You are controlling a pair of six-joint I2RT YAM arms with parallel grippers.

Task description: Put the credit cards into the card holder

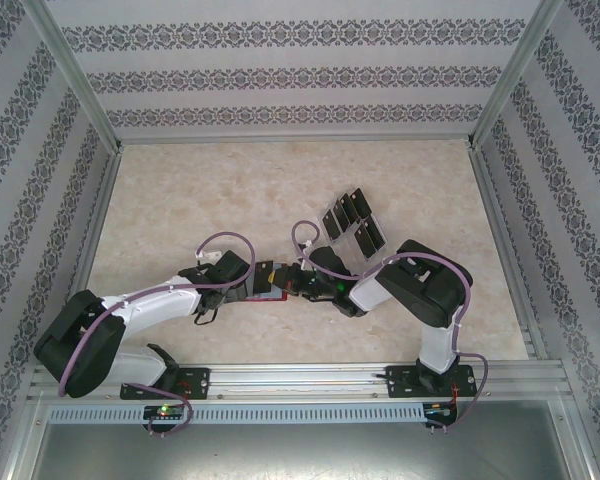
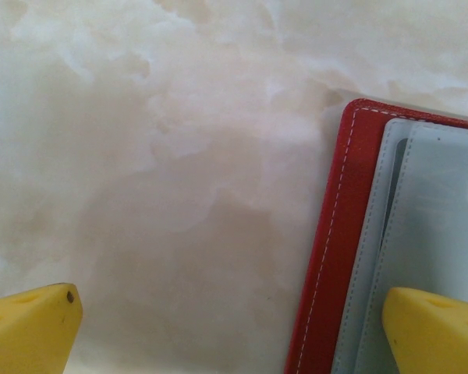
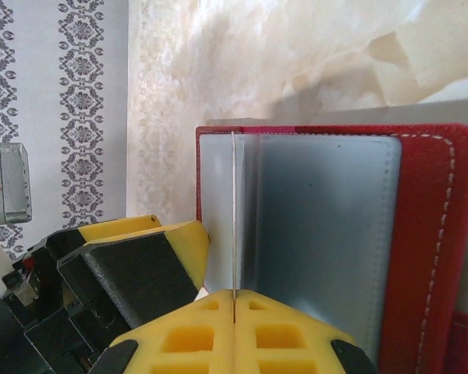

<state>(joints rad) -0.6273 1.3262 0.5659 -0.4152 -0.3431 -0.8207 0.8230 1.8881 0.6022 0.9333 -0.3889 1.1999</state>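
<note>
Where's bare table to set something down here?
Free: table between back wall and card rack, and on either side of the rack. Crowded: near centre, where left hand and right hand meet over the red card holder.

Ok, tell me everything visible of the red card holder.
The card holder lies open on the marble-look table: red leather-like cover, white stitching, rounded corners, greyish translucent sleeves inside. The shut right gripper holds a black card, edge-on; a finger of the open left gripper sits over the sleeves.
</note>
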